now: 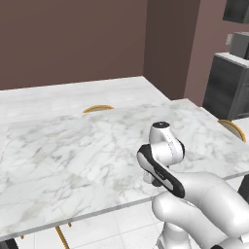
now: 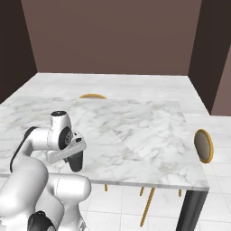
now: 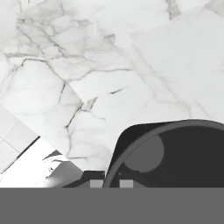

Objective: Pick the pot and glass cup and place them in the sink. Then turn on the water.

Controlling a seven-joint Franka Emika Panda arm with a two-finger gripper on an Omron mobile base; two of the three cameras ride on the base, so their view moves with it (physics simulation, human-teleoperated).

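Clamping the pot (image 3: pixel 175 153) rim, fingers (image 3: pixel 126 183) barely show; pot cut off.

Glossy white rounded arm (image 1: pixel 204 199) segments with black joint bands, dark claw (image 2: pixel 76 161)

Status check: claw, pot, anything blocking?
Claw shut on the rim of the pot. Pot by the marble table's near edge. No obstacle seen around it.

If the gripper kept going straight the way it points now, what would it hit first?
The gripper is shut on the pot at its rim, so it would press down that pot, then probably meet the marble counter beneath; depth is unclear.
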